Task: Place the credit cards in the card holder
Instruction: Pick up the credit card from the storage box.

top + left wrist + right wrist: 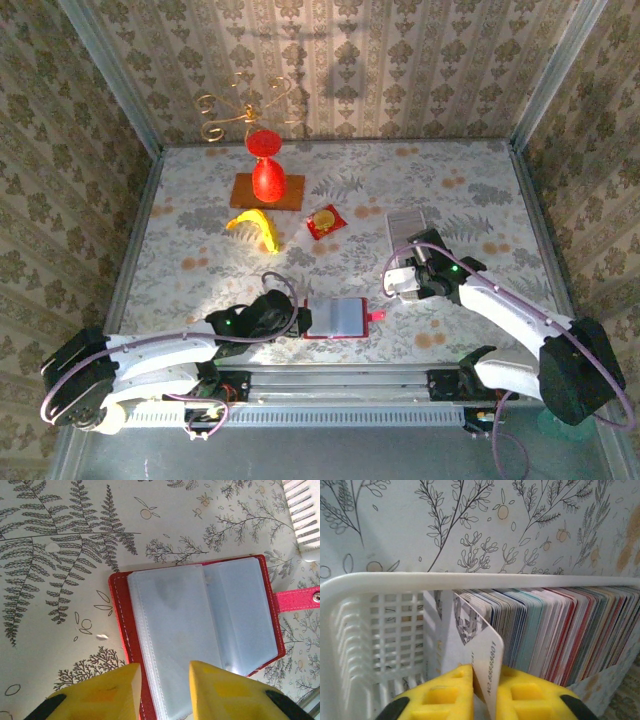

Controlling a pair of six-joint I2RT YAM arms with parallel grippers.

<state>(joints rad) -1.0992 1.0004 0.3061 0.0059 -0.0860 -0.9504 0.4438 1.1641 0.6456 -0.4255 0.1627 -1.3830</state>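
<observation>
1. Two arms reach over the flowered tabletop (pixel 200 245). The card holder (pixel 335 318) lies open and flat near the front edge, between them.
2. The left fingers (pixel 131 685) stand apart over the holder's near edge, and its clear sleeves run into the gap between them. Whether they press on it cannot be told.
3. The holder's pale sleeves face up inside the red cover. Its red strap (pixel 297 600), with a snap, sticks out to one side.
4. The right fingers (pixel 465 682) are closing on one whitish card (pixel 479 642). It stands tilted at the sparse end of a white basket (pixel 370 625).
5. The other credit cards (pixel 560 630) stand on edge in a packed row in that basket, beyond the holder and to its right.
6. Farther back are a red sachet (pixel 325 220), a banana (pixel 255 228) and a red vase (pixel 265 170) standing on a brown board (pixel 290 192).
</observation>
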